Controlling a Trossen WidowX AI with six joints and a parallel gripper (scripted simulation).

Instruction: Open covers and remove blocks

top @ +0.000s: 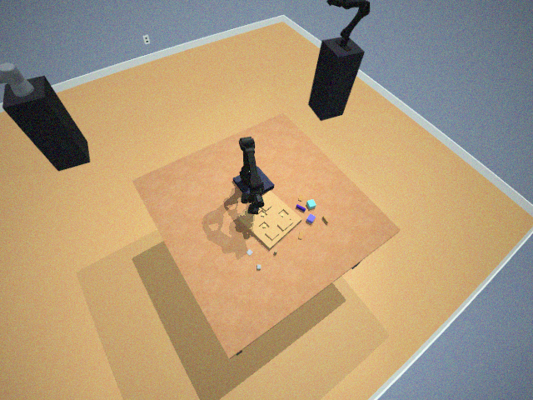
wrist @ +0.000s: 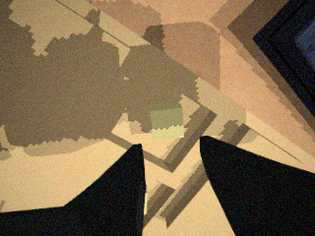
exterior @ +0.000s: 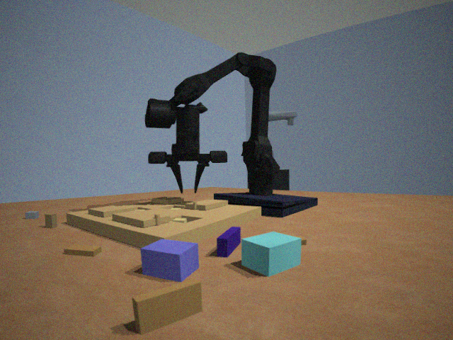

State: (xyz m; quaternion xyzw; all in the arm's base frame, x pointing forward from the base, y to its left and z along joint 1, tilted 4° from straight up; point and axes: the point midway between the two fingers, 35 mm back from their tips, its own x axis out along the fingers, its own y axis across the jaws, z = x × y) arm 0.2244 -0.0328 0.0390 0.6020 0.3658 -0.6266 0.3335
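If the gripper [exterior: 188, 191] drops straight down, one fingertip could catch the well's raised edge and jam, since the pale green block [wrist: 167, 124] lies in its well in the puzzle board [exterior: 204, 227] below and slightly ahead of the half-spread, empty jaws rather than between them.
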